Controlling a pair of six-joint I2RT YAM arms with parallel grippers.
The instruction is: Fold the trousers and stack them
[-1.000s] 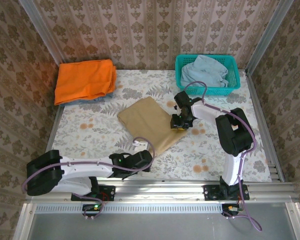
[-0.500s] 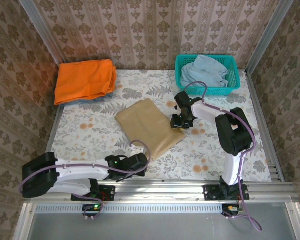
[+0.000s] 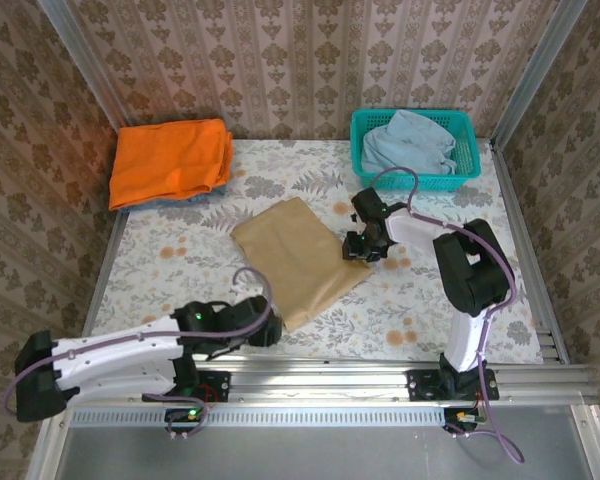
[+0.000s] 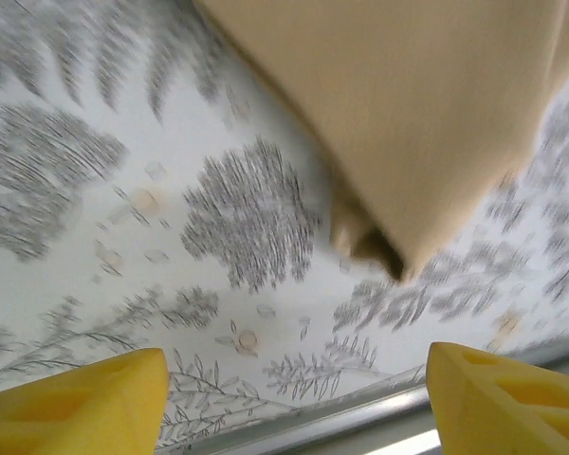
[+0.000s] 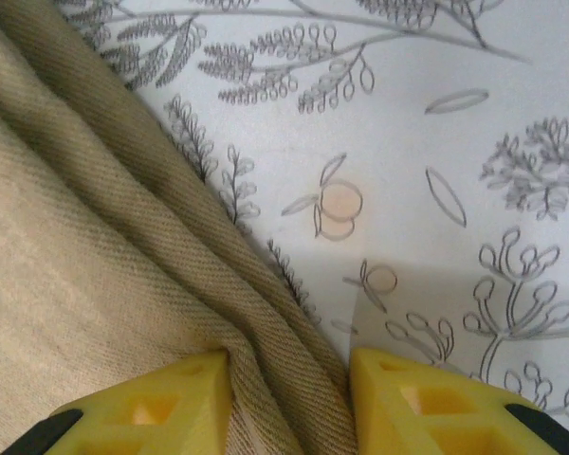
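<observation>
You'll see the trousers (image 3: 295, 262) are soft, matt cloth; close up the weave is a coarse diagonal twill. Under the trousers the worktop (image 3: 180, 260) has a smooth, matt printed covering. Behind the trousers, the basket (image 3: 464, 170) is plastic lattice. At the trousers' edge, your right claw (image 5: 289, 403) has matt yellow plastic fingers (image 5: 427, 408).

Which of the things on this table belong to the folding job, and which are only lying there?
Belong to the job:
- the trousers, tan, folded, in the middle
- the right gripper, part open over a fold at their edge

Only lying about:
- the orange garment, far left
- the teal basket, far right
- the pale blue garment, inside that basket
</observation>
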